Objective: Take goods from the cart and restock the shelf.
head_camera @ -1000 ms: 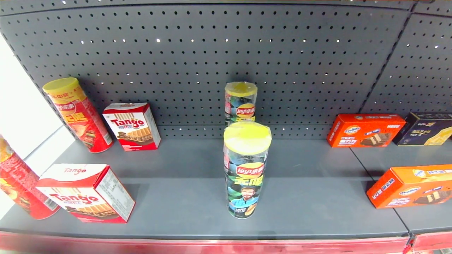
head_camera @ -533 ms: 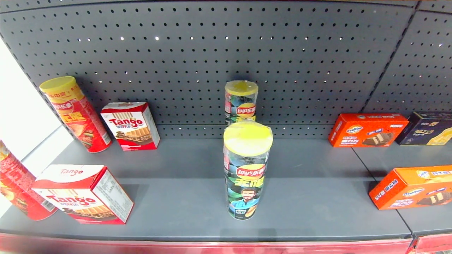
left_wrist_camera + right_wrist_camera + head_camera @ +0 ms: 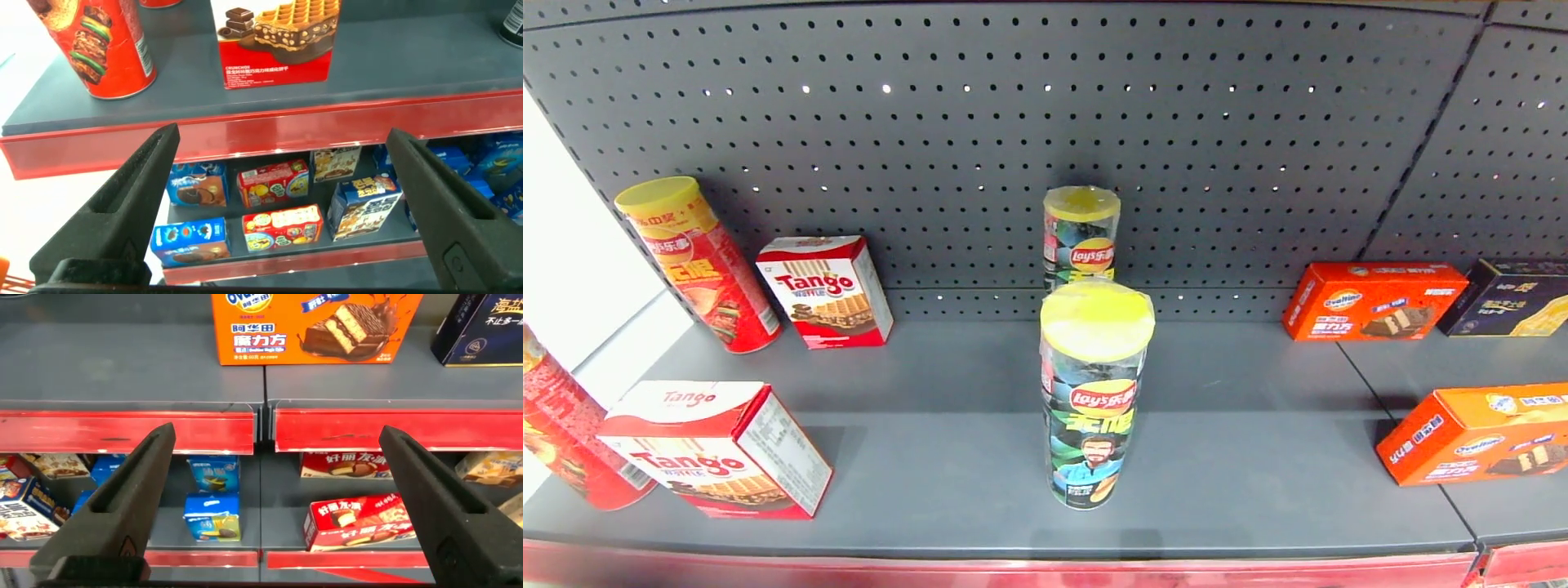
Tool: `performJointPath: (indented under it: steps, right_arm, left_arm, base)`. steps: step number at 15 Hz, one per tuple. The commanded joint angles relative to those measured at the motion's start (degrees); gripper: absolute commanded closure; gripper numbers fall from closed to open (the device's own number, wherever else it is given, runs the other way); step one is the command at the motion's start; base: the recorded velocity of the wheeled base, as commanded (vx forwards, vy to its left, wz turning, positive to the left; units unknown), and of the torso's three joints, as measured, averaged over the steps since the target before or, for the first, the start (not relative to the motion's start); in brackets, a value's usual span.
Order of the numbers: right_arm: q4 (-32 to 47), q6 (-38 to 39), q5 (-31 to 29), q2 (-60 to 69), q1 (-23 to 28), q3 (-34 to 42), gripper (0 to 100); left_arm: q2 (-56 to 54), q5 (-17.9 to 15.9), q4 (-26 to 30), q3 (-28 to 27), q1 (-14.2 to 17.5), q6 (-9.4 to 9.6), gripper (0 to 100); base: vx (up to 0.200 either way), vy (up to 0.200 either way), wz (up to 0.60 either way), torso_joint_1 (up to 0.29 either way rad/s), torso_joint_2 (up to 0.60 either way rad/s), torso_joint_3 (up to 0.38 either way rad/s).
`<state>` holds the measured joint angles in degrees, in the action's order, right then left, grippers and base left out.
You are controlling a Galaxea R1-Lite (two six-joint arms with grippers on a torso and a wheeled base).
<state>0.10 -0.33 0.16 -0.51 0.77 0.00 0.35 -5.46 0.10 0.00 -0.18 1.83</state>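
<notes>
I have the shelf (image 3: 931, 457) straight ahead in the head view. A green chip can (image 3: 1094, 392) stands upright near the front, in the middle. A second green can (image 3: 1081, 237) stands directly behind it, against the pegboard back panel (image 3: 1045, 106).

At the left rear, a red chip can (image 3: 698, 261) stands just beside a wafer box (image 3: 827, 290). Nearer the front edge on that side are a front wafer box (image 3: 715, 449) and another red can (image 3: 564, 433), close together (I cannot tell if they touch).

On the right, an orange box (image 3: 1372, 300) lies at the back with a dark box (image 3: 1507, 298) beside it. A second orange box (image 3: 1474, 433) lies nearer the front.

The left gripper (image 3: 278, 135) sits in front of the shelf's red front lip (image 3: 270, 135), below the front wafer box. Its fingers (image 3: 122, 204) are spread wide with nothing between them.

The right gripper (image 3: 276, 431) sits before the lip on the right side. Its fingers (image 3: 122, 506) are equally wide apart and empty. Small packaged goods (image 3: 212, 506) fill the lower shelves beyond both grippers.
</notes>
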Motion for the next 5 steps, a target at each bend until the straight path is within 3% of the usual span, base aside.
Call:
performJointPath:
  steps: [1, 5]
  right_arm:
    - [0.0, 0.0, 0.0, -0.1, 0.0, 0.0, 0]
    - [0.0, 0.0, -0.1, -0.1, 0.1, 0.0, 0]
  left_arm:
    - [0.0, 0.0, 0.0, 0.0, 0.0, 0.02, 0]
    - [0.0, 0.0, 0.0, 0.0, 0.0, 0.02, 0]
  base:
    - [0.0, 0.0, 0.0, 0.0, 0.0, 0.0]
    - [0.0, 0.0, 0.0, 0.0, 0.0, 0.0]
